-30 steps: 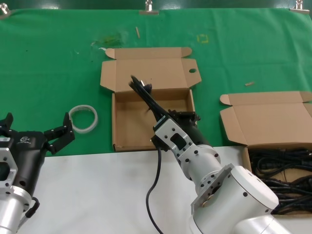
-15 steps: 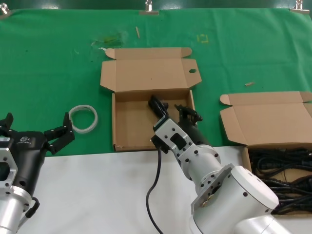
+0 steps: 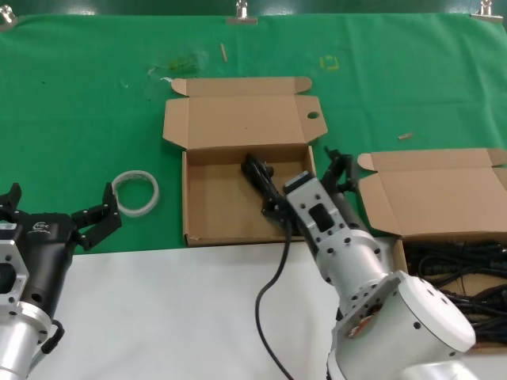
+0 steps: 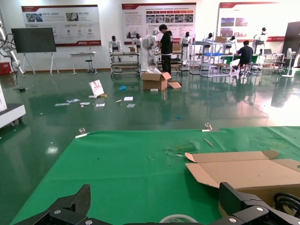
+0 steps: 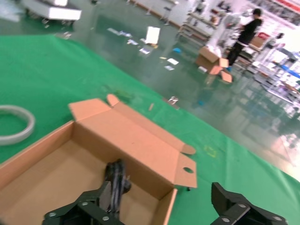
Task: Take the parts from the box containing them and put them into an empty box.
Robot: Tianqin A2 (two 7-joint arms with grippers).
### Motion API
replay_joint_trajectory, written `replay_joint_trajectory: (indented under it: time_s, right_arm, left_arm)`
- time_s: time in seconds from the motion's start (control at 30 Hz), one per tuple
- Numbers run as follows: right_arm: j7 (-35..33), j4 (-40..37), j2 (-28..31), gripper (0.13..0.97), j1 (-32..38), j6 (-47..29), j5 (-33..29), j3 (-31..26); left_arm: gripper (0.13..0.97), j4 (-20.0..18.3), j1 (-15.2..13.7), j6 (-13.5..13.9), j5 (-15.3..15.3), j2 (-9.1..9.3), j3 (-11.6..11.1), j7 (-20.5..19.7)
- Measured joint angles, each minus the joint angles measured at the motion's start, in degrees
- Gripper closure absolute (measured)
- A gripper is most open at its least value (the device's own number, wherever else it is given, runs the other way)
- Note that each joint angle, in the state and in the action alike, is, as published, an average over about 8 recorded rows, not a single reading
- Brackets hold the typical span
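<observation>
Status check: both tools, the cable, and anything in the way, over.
Right tool open over the holed-lid cardboard box's right wall. Left tool open, idle near the white ring. Black cable bundle lies inside that box. Nothing in the way.

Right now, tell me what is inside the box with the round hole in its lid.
One black cable bundle lies in the holed-lid box, near its right wall. The right end effector covers the cable's near end and that corner.
</observation>
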Motion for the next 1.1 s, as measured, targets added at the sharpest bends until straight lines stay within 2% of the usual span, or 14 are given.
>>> replay_joint_trajectory:
  time_s: [0.03, 0.3, 0.6, 0.9, 1.1]
  right_arm:
    - [1.1, 0.1, 0.0, 0.469, -0.3, -0.6, -0.7, 0.5]
    - [9.8, 0.6, 0.0, 0.29, -2.9, -5.0, -6.6, 4.7]
    - [19.7, 1.1, 0.0, 0.177, -5.7, -10.0, -13.1, 9.4]
    - [29.6, 1.7, 0.0, 0.13, -8.6, -15.1, -19.7, 14.1]
    - [36.2, 2.1, 0.0, 0.13, -10.6, -18.5, -24.1, 17.3]
  left_arm:
    - [0.132, 0.0, 0.0, 0.0, 0.0, 0.0, 0.0, 0.0]
    - [0.132, 0.0, 0.0, 0.0, 0.0, 0.0, 0.0, 0.0]
    - [0.132, 0.0, 0.0, 0.0, 0.0, 0.0, 0.0, 0.0]
    - [0.132, 0.0, 0.0, 0.0, 0.0, 0.0, 0.0, 0.0]
    - [0.132, 0.0, 0.0, 0.0, 0.0, 0.0, 0.0, 0.0]
